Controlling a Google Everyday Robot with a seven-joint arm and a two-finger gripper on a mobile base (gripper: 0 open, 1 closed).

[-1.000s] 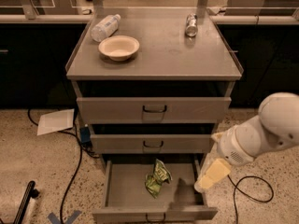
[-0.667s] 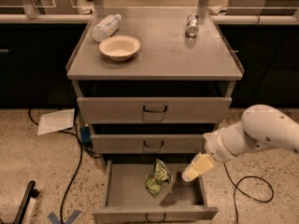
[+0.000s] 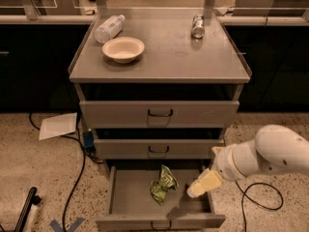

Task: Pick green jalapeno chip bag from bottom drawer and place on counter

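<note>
Counter (image 3: 169,59) with bottle (image 3: 109,28), bowl (image 3: 123,49), can (image 3: 198,26)

Grey on grey here: the counter (image 3: 169,62) and the bottom drawer (image 3: 130,197), both dull metal. The green jalapeno chip bag (image 3: 163,183) glints light and dark green with white patches. The gripper (image 3: 205,183), cream-yellow on a white arm (image 3: 270,153), hangs over the drawer's right side. A cream bowl (image 3: 123,49) sits near the counter's left edge, a silver can (image 3: 198,25) by its back edge. The floor (image 3: 38,168) is speckled beige.

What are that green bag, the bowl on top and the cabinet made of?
The green jalapeno chip bag: likely thin foil film, crumpled, glossy. The bowl: perhaps paper or plastic, matte and pale. The bottom drawer and counter: grey metal, by their dull sheen. The gripper hangs over the drawer's right side.
</note>
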